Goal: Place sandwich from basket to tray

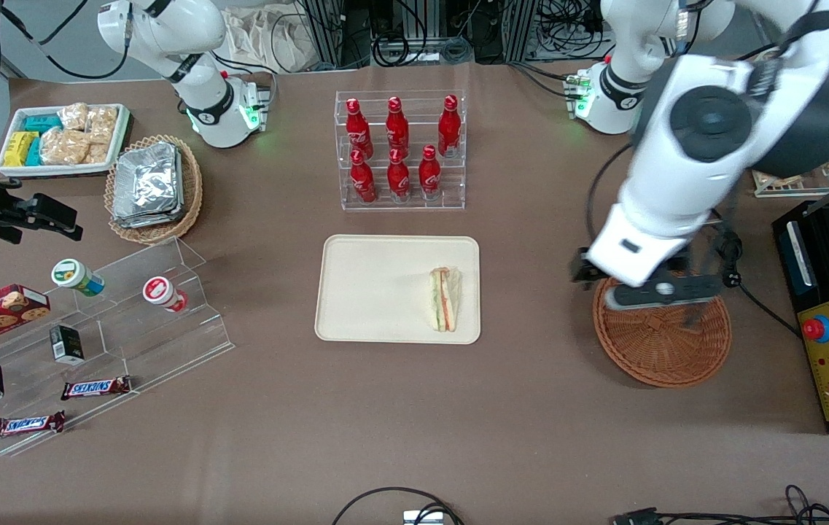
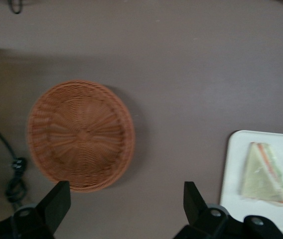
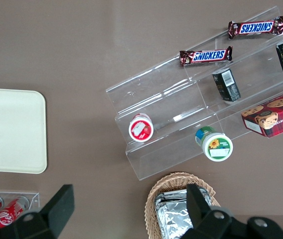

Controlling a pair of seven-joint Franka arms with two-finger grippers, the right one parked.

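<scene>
Brown counter (image 1: 414,408) was seen carrying the tray (image 1: 378,292), on which the sandwich (image 1: 445,299) lay; toward the working arm's end, the claw (image 2: 126,204) was held spread, seemingly above the basket (image 1: 666,350).

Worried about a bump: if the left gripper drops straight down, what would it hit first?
Probably the woven basket: the gripper hangs over its edge nearest the robot, jaws open and holding nothing. The basket looks empty; the sandwich lies on the tray. Depth is uncertain.
</scene>
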